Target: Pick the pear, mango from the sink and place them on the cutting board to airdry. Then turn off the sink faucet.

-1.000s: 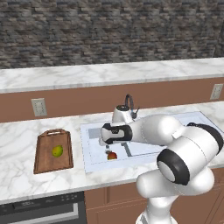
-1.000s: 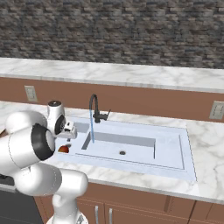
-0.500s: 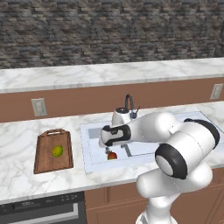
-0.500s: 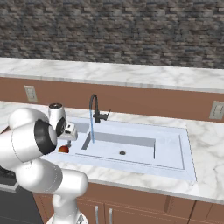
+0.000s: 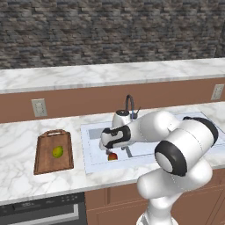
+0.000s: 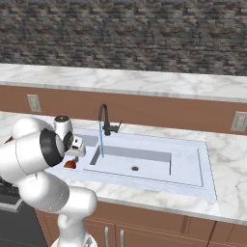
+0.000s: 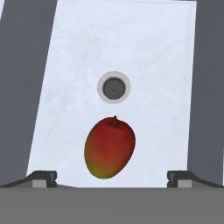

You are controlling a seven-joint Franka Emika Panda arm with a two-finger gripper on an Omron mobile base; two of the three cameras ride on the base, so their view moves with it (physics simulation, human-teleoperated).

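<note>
One pear (image 5: 57, 152), one mango (image 7: 109, 147), one cutting board (image 5: 44, 163), one sink (image 6: 190, 176), one sink faucet (image 6: 103, 121), two wall outlets (image 5: 39, 107).

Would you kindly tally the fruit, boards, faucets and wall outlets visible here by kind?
Fruit: 2, the pear on the cutting board and the mango in the sink
Cutting boards: 1
Faucets: 1
Wall outlets: 2
Total: 6

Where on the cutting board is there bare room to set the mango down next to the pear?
The pear sits mid-board on the cutting board. Bare wood lies between it and the near rim, and between it and the loop handle end. In the sink, the open claw hangs over the mango, near the drain.
</note>
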